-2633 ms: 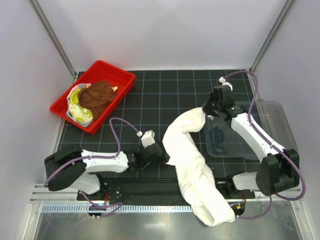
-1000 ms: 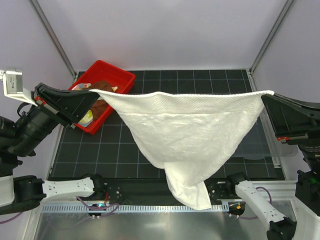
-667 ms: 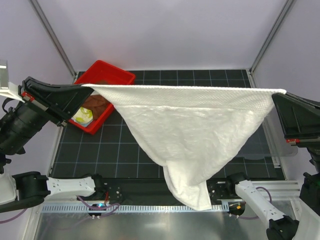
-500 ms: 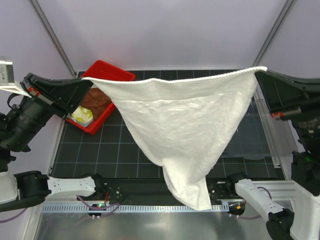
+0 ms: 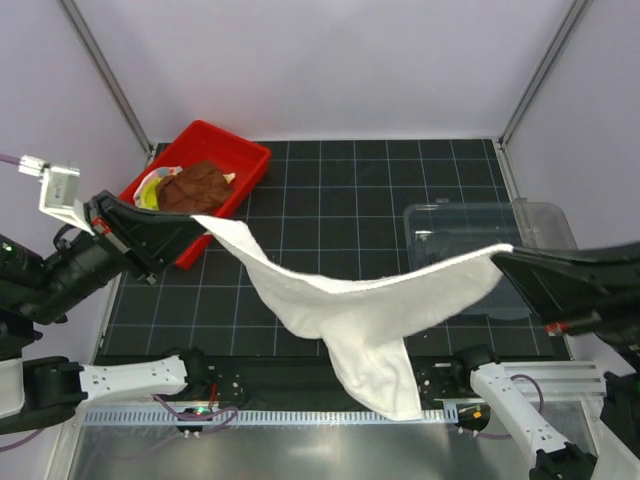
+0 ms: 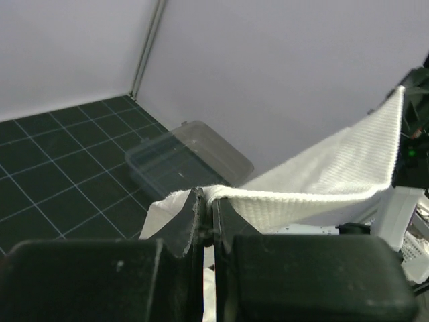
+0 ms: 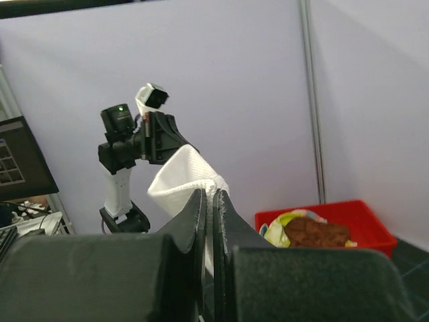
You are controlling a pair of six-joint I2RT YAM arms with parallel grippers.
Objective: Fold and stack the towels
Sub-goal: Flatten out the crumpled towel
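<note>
Left arm (image 5: pixel 130 375): white shell with black joints, just behind the rail (image 5: pixel 330 415).
Right arm (image 5: pixel 510 393): white and black too, by the rail's right end.
Cables (image 5: pixel 12 159): thin and purple.
Left gripper (image 5: pixel 203 222): black, long wedge shape, small red mark.
Right gripper (image 5: pixel 503 256): same black wedge, red mark.
Wrist block (image 5: pixel 60 187): small, white, boxy.

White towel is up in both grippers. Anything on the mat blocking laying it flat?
Yes. The clear bin sits at the right of the mat, under the end of the white towel that the right gripper holds. The red tray is far left.
</note>
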